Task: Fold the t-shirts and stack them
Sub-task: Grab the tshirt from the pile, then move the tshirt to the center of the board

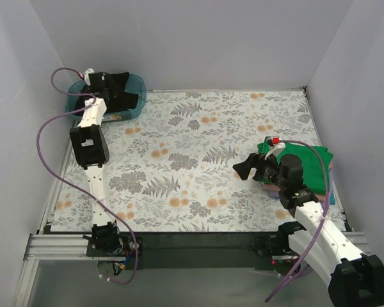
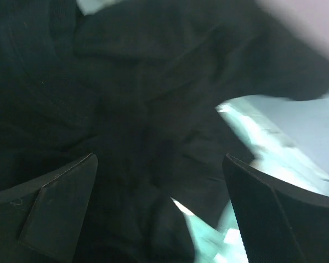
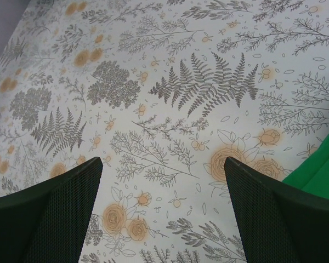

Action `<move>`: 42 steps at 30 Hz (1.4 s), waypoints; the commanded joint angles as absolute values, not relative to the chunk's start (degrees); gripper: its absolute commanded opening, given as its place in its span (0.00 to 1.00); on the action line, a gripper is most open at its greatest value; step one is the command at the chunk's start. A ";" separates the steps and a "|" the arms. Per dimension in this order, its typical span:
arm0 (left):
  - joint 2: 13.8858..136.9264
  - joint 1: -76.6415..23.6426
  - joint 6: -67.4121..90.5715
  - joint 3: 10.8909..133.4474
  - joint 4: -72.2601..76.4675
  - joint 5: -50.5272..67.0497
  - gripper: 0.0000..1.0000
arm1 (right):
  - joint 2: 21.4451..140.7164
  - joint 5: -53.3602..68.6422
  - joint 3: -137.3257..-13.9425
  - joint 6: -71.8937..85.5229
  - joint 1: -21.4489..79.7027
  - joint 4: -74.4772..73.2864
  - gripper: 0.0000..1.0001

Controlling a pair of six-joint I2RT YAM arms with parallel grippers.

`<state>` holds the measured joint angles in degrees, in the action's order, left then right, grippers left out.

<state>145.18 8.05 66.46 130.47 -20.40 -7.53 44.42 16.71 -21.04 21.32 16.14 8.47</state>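
A black t-shirt (image 1: 132, 86) lies crumpled in the teal tub (image 1: 133, 112) at the far left corner. My left gripper (image 1: 114, 89) is down in the tub. In the left wrist view the left gripper (image 2: 160, 181) is open, with the black t-shirt (image 2: 153, 98) filling the space between and beyond its fingers. A folded green t-shirt (image 1: 310, 163) tops a stack at the right edge, with a tan-pink layer (image 1: 269, 191) showing under it. My right gripper (image 1: 245, 168) hovers just left of the stack. It is open and empty over the cloth in its wrist view (image 3: 162, 181); the green t-shirt (image 3: 318, 172) shows at the frame's right edge.
A floral tablecloth (image 1: 198, 160) covers the table. White walls enclose the back and both sides. The teal tub's wall (image 2: 296, 137) shows to the right of the black cloth in the left wrist view. Purple cables loop off both arms.
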 commanded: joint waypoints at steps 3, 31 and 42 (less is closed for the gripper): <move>148.96 7.47 58.99 134.38 -17.05 -14.94 0.98 | 41.93 16.27 -18.99 21.62 16.26 10.11 0.98; 105.85 -11.05 49.84 121.48 -12.92 -23.29 0.00 | 31.21 17.14 -18.19 22.15 16.26 0.09 0.96; 78.32 -27.15 64.86 108.02 -12.56 10.53 0.00 | 22.51 15.03 -16.96 23.90 16.26 -10.10 0.97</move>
<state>80.53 -24.32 59.29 109.69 -14.09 -3.97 23.88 16.05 -16.82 22.61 16.14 -6.81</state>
